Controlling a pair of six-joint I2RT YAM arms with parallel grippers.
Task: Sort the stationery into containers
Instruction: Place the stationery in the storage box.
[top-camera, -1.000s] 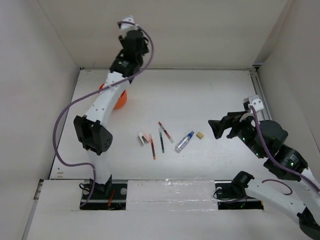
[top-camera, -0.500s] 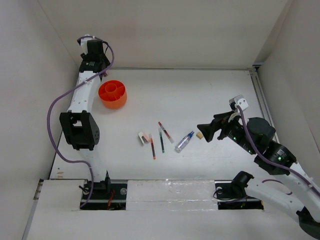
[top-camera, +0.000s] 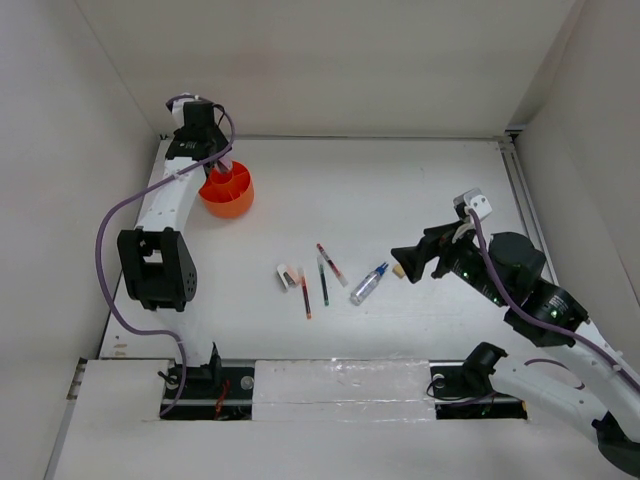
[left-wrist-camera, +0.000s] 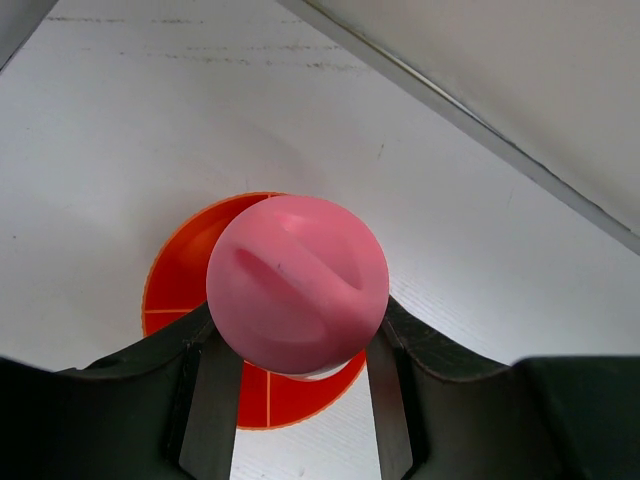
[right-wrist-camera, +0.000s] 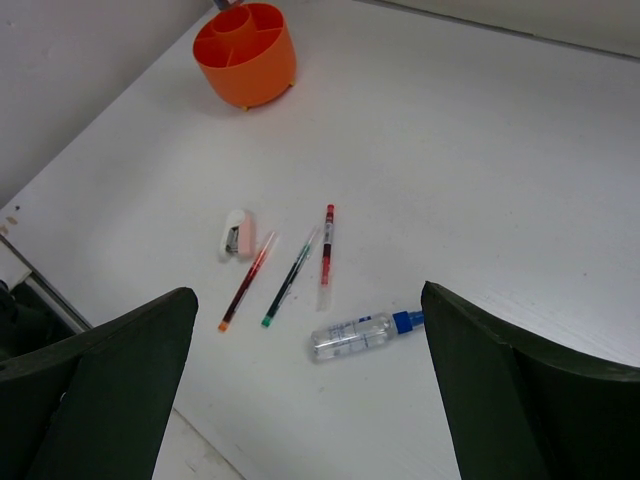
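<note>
My left gripper (left-wrist-camera: 298, 335) is shut on the pink-capped stubby bottle (left-wrist-camera: 298, 283) and holds it just above the round orange tub (left-wrist-camera: 175, 290). In the top view the left gripper (top-camera: 208, 163) hangs over the tub's (top-camera: 232, 197) left rim. My right gripper (top-camera: 408, 262) is open and empty, above the table to the right of the clear blue-capped bottle (top-camera: 368, 285). The right wrist view shows that bottle (right-wrist-camera: 360, 335), two red pens (right-wrist-camera: 247, 283) (right-wrist-camera: 326, 245), a dark-green pen (right-wrist-camera: 290, 278) and a small white piece (right-wrist-camera: 237, 233). The tan cube (top-camera: 398, 269) lies by the right fingertip.
The loose items lie in a cluster at the table's middle front. The tub (right-wrist-camera: 245, 50) stands at the back left, near the left wall (top-camera: 60, 200) and back wall. A metal rail (top-camera: 518, 190) runs along the right edge.
My left arm has swung down from high at the back wall to over the tub, carrying the bottle. My right gripper has moved left toward the tan cube and clear bottle.
</note>
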